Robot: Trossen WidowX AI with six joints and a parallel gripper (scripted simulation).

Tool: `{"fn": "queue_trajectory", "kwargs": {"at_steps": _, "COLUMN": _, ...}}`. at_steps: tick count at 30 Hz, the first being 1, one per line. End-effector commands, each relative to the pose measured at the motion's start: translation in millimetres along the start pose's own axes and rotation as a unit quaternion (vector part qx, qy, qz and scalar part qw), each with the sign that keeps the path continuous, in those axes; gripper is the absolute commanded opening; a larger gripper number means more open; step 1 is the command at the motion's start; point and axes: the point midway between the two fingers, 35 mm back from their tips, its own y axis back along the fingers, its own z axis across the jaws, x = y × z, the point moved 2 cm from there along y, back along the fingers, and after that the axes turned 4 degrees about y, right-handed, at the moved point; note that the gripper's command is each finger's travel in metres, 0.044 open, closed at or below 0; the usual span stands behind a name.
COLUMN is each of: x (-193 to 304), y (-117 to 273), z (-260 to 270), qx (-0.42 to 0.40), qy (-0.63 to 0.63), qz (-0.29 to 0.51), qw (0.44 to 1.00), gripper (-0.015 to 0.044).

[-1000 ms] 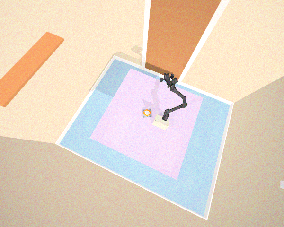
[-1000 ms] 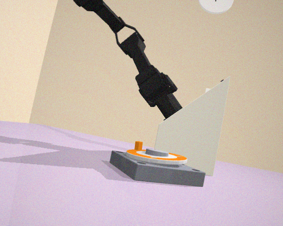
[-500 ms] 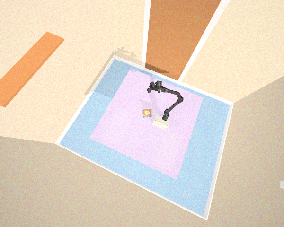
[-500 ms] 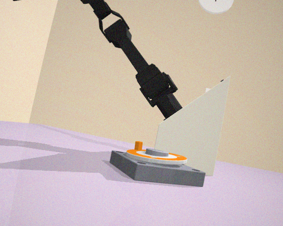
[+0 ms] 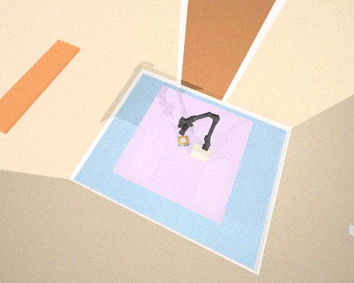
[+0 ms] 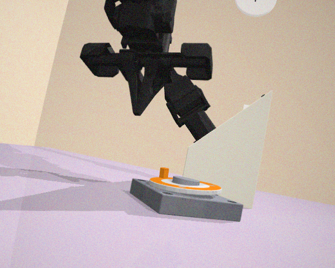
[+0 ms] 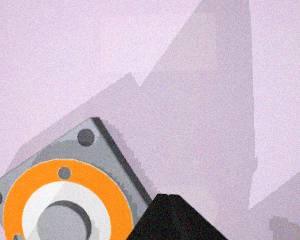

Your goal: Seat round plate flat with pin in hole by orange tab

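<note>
I have the gripper [image 6: 138,110] hanging in the air above the plate [image 6: 187,186], its fingers pressed together on nothing and pointing down, well apart from everything below. The plate, white with an orange ring, sits on the grey post [image 6: 186,180] over the square grey base [image 6: 187,205], with its orange tab [image 6: 163,172] standing up at the far edge. Behind the base stands a pale box [image 6: 234,156], on the lilac mat [image 6: 75,239]

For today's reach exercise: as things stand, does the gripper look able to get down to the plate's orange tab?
Probably yes. The gripper, shut on nothing, hangs above the plate, apart from it, with only open air between it and the orange tab.
</note>
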Motion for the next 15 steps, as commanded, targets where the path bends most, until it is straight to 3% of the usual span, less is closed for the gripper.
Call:
{"fn": "queue_trajectory", "kwargs": {"at_steps": 1, "x": 42.1, "y": -14.5, "z": 25.9, "qx": 0.026, "qy": 0.04, "qz": 0.099, "qw": 0.994, "gripper": 0.0}}
{"fn": "queue_trajectory", "kwargs": {"at_steps": 10, "x": 56.5, "y": -16.4, "z": 31.1, "qx": 0.035, "qy": 0.052, "qz": 0.122, "qw": 0.991, "gripper": 0.0}}
{"fn": "queue_trajectory", "kwargs": {"at_steps": 15, "x": 60.5, "y": -36.3, "z": 29.9, "qx": 0.035, "qy": 0.052, "qz": 0.122, "qw": 0.991, "gripper": 0.0}}
